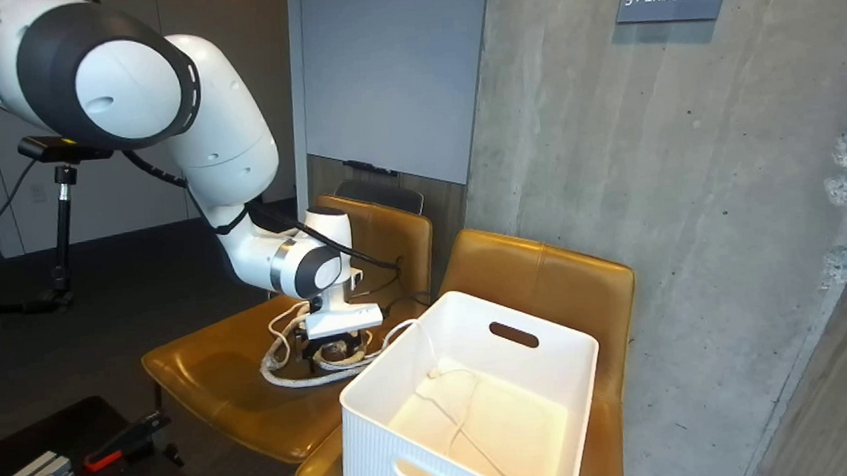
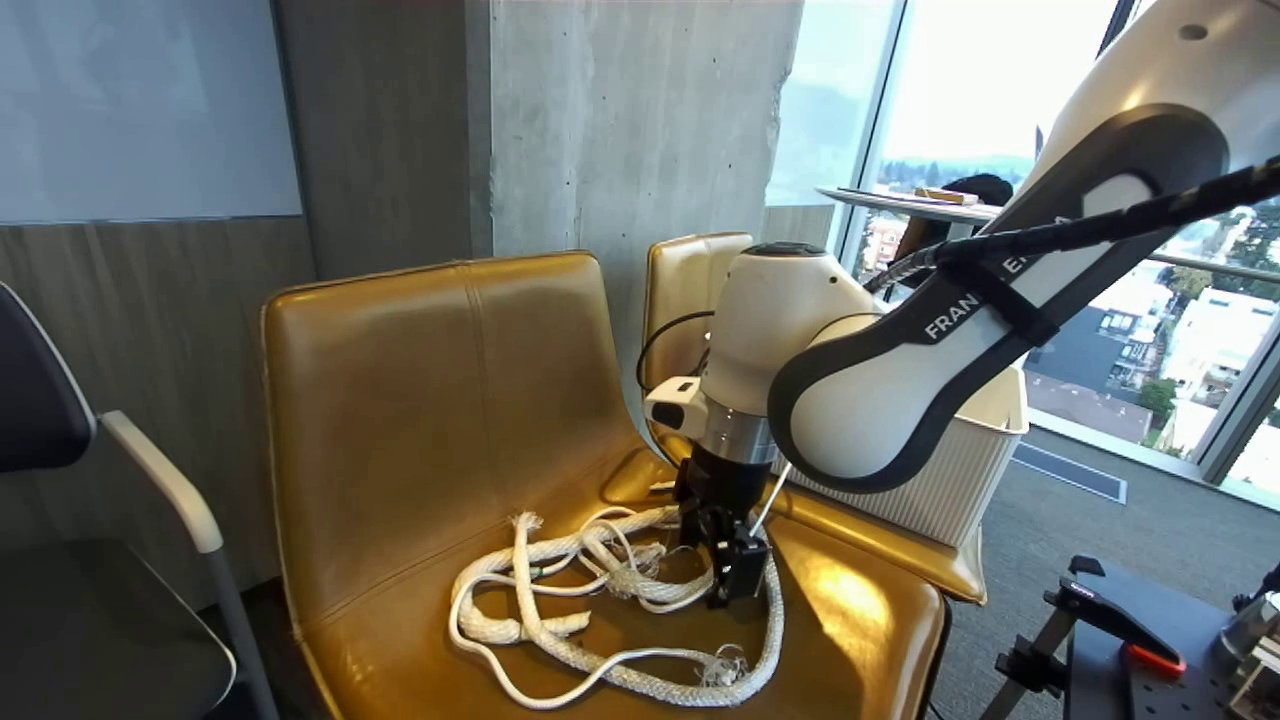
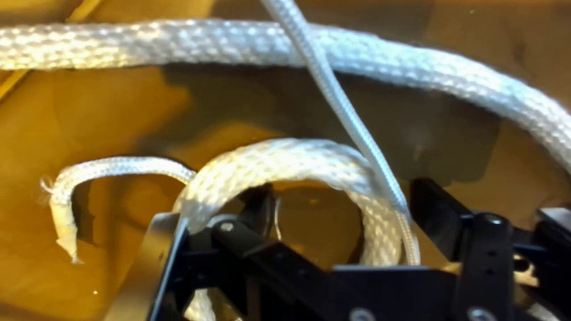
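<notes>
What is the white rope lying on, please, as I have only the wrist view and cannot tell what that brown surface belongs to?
Observer: Both exterior views show the rope lying on the seat of a tan chair.
Operator: Thank you; does anything stand next to that chair?
Observer: Yes, in both exterior views a white bin rests on a second chair beside it.
Operator: Could you kindly tell me whether any cord reaches that bin?
Observer: It does: in an exterior view, a thin cord arches over the edge and into it.

White ropes (image 2: pixel 628 578) lie on a tan chair (image 2: pixel 855 605), a bin (image 1: pixel 369 450) on the neighbouring chair (image 1: pixel 549 267)
</notes>
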Robot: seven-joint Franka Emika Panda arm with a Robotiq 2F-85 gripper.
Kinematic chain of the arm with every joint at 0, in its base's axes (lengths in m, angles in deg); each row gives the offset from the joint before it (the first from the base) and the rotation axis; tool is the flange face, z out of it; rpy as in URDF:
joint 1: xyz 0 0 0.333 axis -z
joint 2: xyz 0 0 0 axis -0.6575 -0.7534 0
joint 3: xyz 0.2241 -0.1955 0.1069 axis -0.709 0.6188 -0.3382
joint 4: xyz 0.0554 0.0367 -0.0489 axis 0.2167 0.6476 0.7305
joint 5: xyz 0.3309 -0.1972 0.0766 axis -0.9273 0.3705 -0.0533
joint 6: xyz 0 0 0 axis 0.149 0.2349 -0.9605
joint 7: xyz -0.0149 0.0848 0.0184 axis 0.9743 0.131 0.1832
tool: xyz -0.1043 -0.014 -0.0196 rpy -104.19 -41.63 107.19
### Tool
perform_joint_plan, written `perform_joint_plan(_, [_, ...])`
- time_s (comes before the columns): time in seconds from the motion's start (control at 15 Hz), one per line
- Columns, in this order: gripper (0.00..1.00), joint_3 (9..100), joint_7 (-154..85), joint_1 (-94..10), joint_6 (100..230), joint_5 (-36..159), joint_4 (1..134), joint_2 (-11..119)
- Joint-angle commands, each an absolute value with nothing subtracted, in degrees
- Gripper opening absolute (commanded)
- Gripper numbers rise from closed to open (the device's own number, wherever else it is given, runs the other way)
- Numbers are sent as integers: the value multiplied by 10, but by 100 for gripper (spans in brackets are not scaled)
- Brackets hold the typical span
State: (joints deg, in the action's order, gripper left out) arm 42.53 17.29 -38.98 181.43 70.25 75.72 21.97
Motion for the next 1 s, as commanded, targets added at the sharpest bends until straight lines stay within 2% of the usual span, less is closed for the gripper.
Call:
perform_joint_plan(0.0, [51,429,172,-393,1797,713,747,215])
perform_joint_plan(0.27, [20,427,153,-398,1782,705,756,240])
perform_joint_plan(0.47, [0,432,139,-398,1759,705,766,277])
perform_joint_plan(0.93, [3,445,99,-383,1666,691,702,382])
